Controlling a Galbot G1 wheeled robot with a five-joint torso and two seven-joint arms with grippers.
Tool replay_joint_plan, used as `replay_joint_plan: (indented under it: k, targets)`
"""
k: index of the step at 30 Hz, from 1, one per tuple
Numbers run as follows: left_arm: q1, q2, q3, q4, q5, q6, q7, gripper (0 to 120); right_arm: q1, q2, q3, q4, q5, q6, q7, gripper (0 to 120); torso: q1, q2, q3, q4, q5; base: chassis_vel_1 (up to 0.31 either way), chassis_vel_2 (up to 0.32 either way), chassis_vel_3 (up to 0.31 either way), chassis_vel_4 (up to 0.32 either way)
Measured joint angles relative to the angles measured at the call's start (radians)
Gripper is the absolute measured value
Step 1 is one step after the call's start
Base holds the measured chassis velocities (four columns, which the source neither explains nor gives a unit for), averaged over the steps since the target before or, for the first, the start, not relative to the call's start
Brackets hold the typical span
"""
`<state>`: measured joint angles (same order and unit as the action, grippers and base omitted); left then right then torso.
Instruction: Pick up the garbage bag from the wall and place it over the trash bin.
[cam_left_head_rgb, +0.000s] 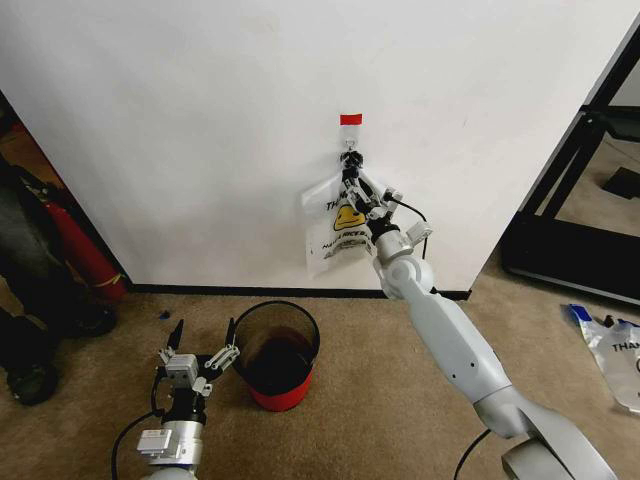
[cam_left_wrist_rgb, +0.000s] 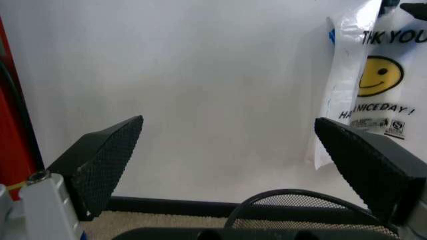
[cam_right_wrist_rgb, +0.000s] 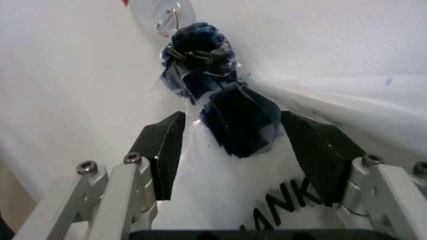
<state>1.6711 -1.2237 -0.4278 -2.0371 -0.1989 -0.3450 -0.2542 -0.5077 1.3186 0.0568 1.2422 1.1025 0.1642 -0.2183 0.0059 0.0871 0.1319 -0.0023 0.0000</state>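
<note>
The thin see-through plastic garbage bag with blue handles, a yellow smiley and dark print (cam_left_head_rgb: 338, 228) hangs against the plain white painted wall (cam_left_head_rgb: 200, 140) just right of centre in the head view, its gathered blue handles caught on a small hook (cam_left_head_rgb: 350, 156) under a short red tape strip (cam_left_head_rgb: 350, 119). The right tool (cam_left_head_rgb: 364, 196) is raised to the bag's top; in the right wrist view its two dark fingers (cam_right_wrist_rgb: 162, 150) stand apart on either side of the bunched blue handle (cam_right_wrist_rgb: 239, 120), which lies in the gap between them, not yet clamped. The film looks very light, limp and slippery, so it will likely crumple, sag and swing once freed, and a pinch on the flat printed body could slide off or tear it. The bunched handle just below the hook looks like the soundest hold: the plastic is layered and thicker there, and lifting from that point should slip the loop off the hook. The left tool (cam_left_head_rgb: 203, 352) waits low in the lower left of the head view, fingers wide apart, just beside the small round trash bin with black rim and red lower outside (cam_left_head_rgb: 277, 356), which stands on the brown carpet (cam_left_head_rgb: 380, 420) below the bag.
</note>
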Motion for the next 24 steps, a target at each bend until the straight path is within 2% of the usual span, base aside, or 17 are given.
replay_joint_plan:
  k: [5,10,24]
  targets:
    - [0.001,0.0,-0.001,0.0,0.0,0.0,0.0,100,0.01,0.0,0.0,-0.017,0.009,-0.007,-0.022,47,0.0,0.0,0.0,0.0,0.0,0.0,0.0,0.0,0.0]
    - [0.001,-0.002,-0.001,0.0,0.001,0.0,0.0,100,0.022,0.006,-0.003,-0.032,0.013,-0.01,-0.035,43,0.0,0.0,0.0,0.0001,0.0,0.0,0.0,0.0,0.0]
    - [0.001,-0.002,-0.001,-0.001,0.001,0.0,-0.001,100,0.036,-0.012,-0.014,-0.053,0.019,-0.019,-0.067,42,0.0,0.0,0.0,0.0,0.0,0.0,0.0,0.0,0.0]
